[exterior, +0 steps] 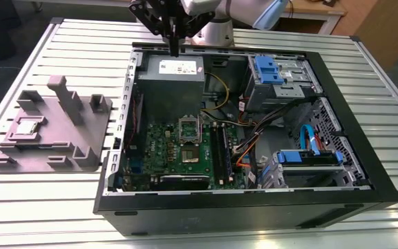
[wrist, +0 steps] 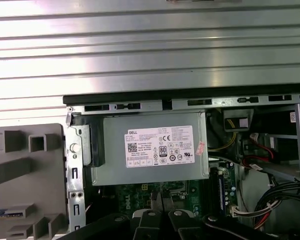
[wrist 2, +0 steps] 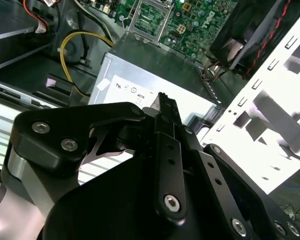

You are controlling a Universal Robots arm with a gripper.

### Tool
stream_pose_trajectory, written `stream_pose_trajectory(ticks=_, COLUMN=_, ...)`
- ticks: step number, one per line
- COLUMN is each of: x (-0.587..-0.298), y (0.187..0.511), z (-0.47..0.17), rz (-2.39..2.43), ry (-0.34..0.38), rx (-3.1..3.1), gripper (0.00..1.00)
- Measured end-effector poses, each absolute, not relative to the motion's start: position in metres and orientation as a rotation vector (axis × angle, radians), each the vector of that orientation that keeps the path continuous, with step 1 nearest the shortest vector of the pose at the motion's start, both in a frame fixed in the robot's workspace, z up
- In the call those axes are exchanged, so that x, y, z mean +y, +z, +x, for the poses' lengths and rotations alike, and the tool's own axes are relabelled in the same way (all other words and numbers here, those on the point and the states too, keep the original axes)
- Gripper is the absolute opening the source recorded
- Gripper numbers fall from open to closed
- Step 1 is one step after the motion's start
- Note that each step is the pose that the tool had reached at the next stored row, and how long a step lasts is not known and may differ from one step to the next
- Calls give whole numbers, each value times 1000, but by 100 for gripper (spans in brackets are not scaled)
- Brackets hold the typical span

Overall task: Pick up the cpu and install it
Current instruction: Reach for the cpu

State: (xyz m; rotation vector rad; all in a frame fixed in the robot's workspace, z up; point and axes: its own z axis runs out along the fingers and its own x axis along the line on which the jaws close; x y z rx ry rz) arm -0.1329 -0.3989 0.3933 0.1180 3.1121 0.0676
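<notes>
1. One gripper (exterior: 175, 52), black, built of bolted link plates, on a pale arm. It hangs fingers-down over the far wall of the computer case (exterior: 365, 171), above the power supply (exterior: 170, 78). Its two slim fingers (wrist 2: 165, 107) are pressed together with no gap, and it has hold of nothing.
2. One cpu (exterior: 27, 127), a small flat square with a silvery-grey metal top. It lies flat in a recess of the fixture (exterior: 47, 155), outside the case and well apart from the gripper. From the gripper it lies toward the exterior view's left and toward the worktop's near edge. Being square, it has no long axis; its sides look roughly parallel to the fixture's edges.
3. One fixture, a matt grey moulded block with upright posts, steps and slots. It sits on the worktop (exterior: 81, 46) near its edge on the exterior view's left, just beside the case.
4. One worktop of bare ribbed aluminium slats.
5. One case of black sheet steel, open side up, around the middle of the worktop. It holds:
   - a green motherboard (exterior: 164, 142);
   - a metal-framed socket (exterior: 188, 154) with a dark centre;
   - the grey boxy power supply with a white label;
   - blue plastic drive brackets (exterior: 268, 70);
   - loose cables.
6. Judged status: the cpu is not yet lifted. The socket is nearer the gripper than the cpu is.
</notes>
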Motion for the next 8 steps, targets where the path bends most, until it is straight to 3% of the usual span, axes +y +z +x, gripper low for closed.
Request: stream_pose_trajectory(ticks=8, x=-399, y=393, z=-149, rz=118, ry=68, rx=3109, gripper=14)
